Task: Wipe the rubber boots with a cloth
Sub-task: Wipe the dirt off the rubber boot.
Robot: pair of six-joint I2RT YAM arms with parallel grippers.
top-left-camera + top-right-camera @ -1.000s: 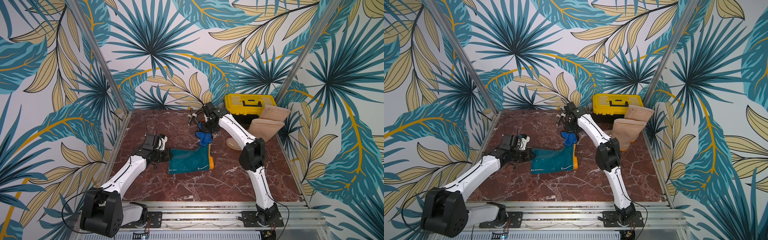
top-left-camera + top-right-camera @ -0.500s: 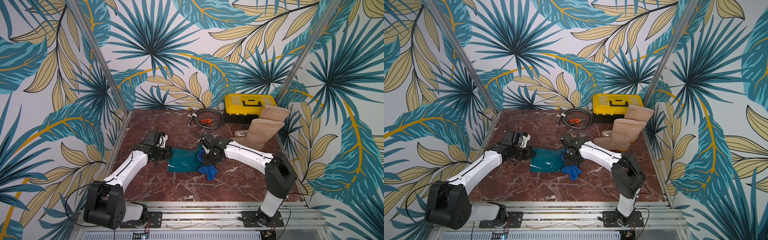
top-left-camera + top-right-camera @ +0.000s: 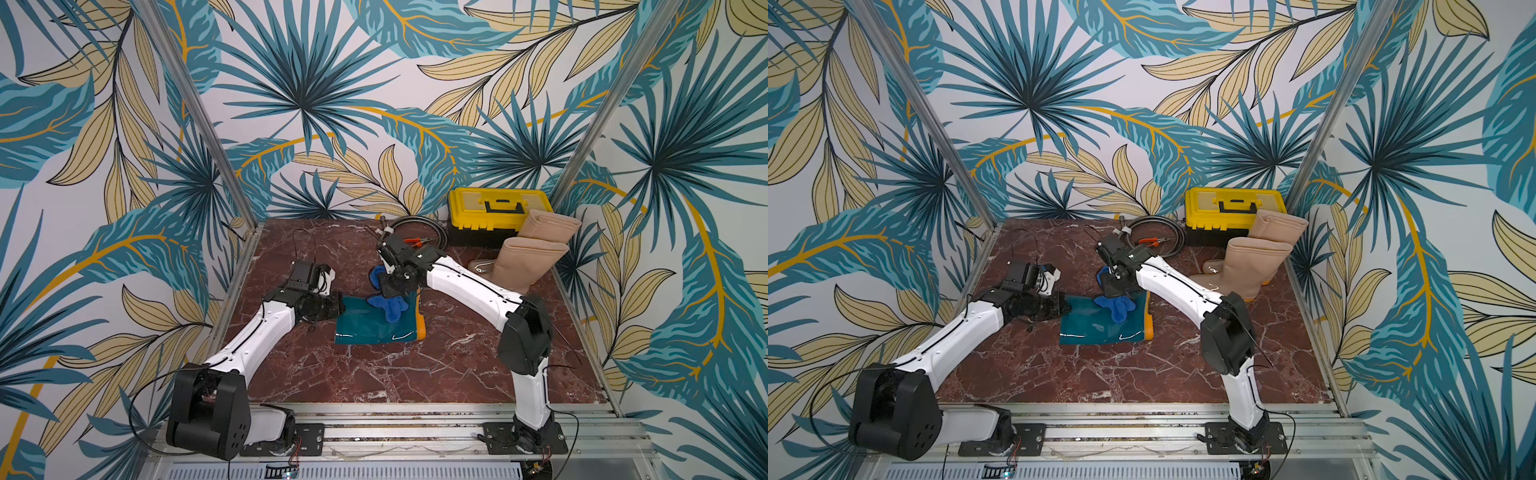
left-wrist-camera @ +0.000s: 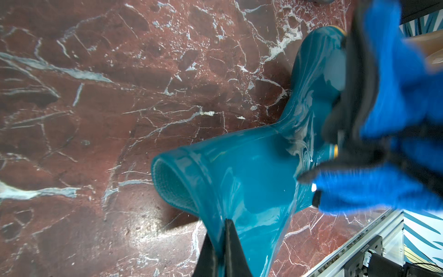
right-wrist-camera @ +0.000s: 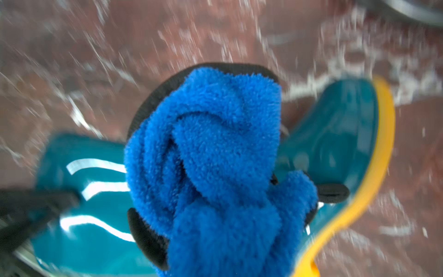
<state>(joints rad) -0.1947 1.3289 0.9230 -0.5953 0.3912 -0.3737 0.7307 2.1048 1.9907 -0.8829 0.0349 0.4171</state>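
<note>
1 teal boot (image 3: 374, 328) lies on its side in the middle of the surface (image 3: 374, 374). 2 beige boots (image 3: 528, 262) stand beside 1 yellow toolbox (image 3: 498, 212). The left pincer (image 4: 224, 239) is clenched on the teal boot's shaft rim. The right pincer (image 3: 392, 293) grasps 1 blue cloth (image 3: 388, 307) over that boot's ankle.

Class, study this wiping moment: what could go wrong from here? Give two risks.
1. The left gripper pinches only the shaft rim of the teal boot; a firm wipe could tug it free or slide the boot.
2. The cloth hangs bunched from the right gripper; it may slip out, leaving bare fingers scraping the glossy rubber.
</note>
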